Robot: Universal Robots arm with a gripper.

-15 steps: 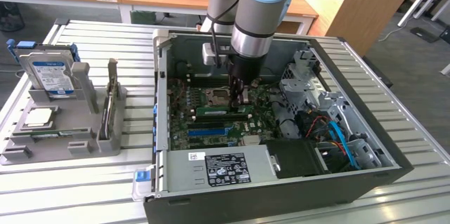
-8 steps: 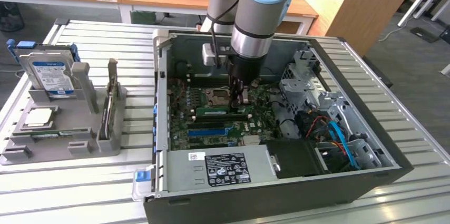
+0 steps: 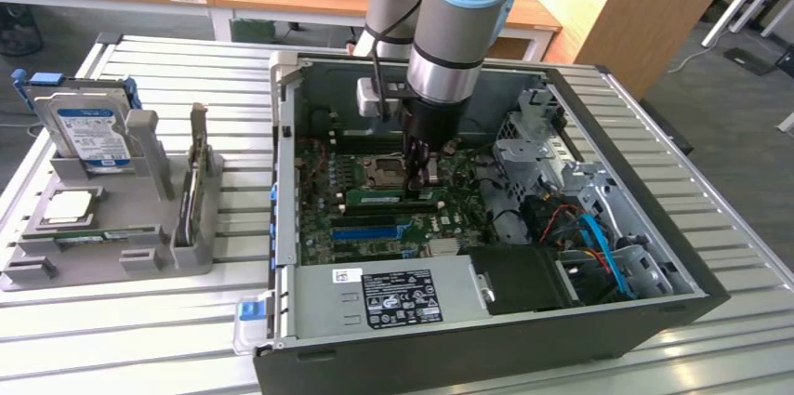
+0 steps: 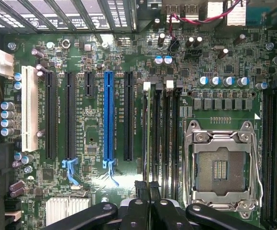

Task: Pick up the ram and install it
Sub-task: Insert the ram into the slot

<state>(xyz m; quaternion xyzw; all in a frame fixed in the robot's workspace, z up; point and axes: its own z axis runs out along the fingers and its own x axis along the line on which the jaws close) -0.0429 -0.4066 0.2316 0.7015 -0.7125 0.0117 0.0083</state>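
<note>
One ram, clamped in your gripper, stands in the slot beside the CPU socket; press straight down, evenly.

Shows the arm hanging near-vertical, pale blue joint above silver and black wrist sections. Points the gripper straight down. Sets, in the wrist view, both black fingers almost together, pinched on the thin top edge of the ram, with linkage bars splayed outward to either side behind them.
</note>
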